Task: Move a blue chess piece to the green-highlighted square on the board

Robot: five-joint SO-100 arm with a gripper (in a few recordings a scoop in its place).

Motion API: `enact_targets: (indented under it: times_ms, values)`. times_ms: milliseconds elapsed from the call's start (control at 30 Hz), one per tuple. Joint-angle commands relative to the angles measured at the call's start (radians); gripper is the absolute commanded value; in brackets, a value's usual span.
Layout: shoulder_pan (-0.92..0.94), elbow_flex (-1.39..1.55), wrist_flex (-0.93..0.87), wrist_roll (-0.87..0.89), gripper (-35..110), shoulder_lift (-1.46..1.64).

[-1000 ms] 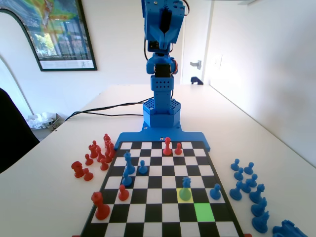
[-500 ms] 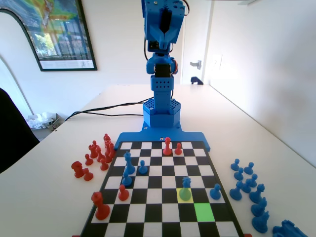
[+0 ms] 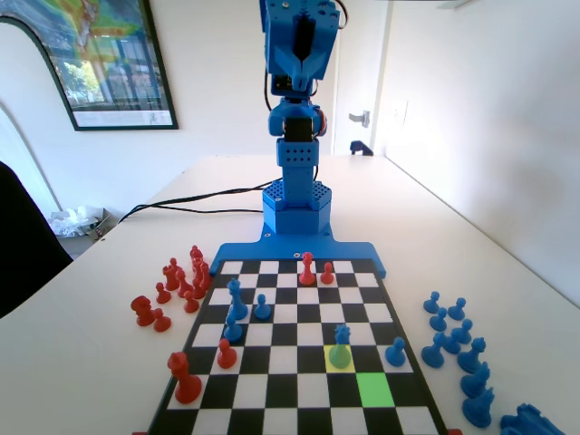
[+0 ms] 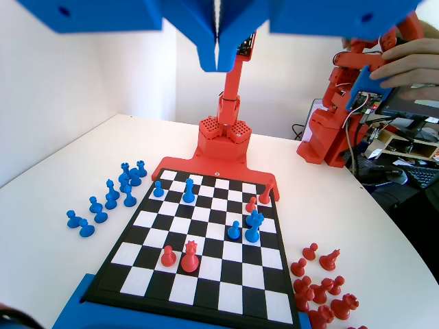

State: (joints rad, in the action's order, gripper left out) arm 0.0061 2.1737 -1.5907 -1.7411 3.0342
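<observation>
The blue chess piece [image 3: 340,347] stands upright on the yellow-highlighted square of the board [image 3: 299,313]; its lower part looks greenish. The green-highlighted square [image 3: 374,390] lies bare, one square nearer the camera and one to the right. In the wrist view the same piece [image 4: 188,190] stands near the board's far end, left of centre. My gripper [image 4: 217,58] hangs high above the board [image 4: 206,274], jaws pressed together with nothing between them. The blue arm [image 3: 294,136] stands folded upright at the far end, well away from the piece.
Other blue pieces [image 3: 237,301] and red pieces [image 3: 307,268] stand on the board, with a tall red one [image 3: 185,377] near the front left. Captured red pieces [image 3: 177,281] cluster off the board's left, blue ones [image 3: 453,340] off its right. Black cables [image 3: 199,201] run across the table.
</observation>
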Motion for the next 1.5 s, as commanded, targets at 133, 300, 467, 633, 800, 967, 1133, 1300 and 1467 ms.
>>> enact_targets:
  times_ms: [133,300,467,633,800,967,1133,1300,1467]
  values:
    - [0.003,0.005,0.014,-0.006,1,0.011]
    - [0.014,0.005,0.015,-0.014,1,0.011]
    - [-0.009,-0.017,0.021,0.008,1,0.005]
    - [-0.04,-0.156,-0.005,0.041,1,-0.103]
    - [-0.054,-0.328,-0.06,0.071,1,-0.261]
    - [-0.057,-0.419,-0.049,0.101,1,-0.466]
    - [-0.031,-0.474,0.017,0.124,1,-0.664]
    - [0.0,-0.492,0.094,0.126,1,-0.828]
    - [0.026,-0.5,0.153,0.129,1,-0.983]
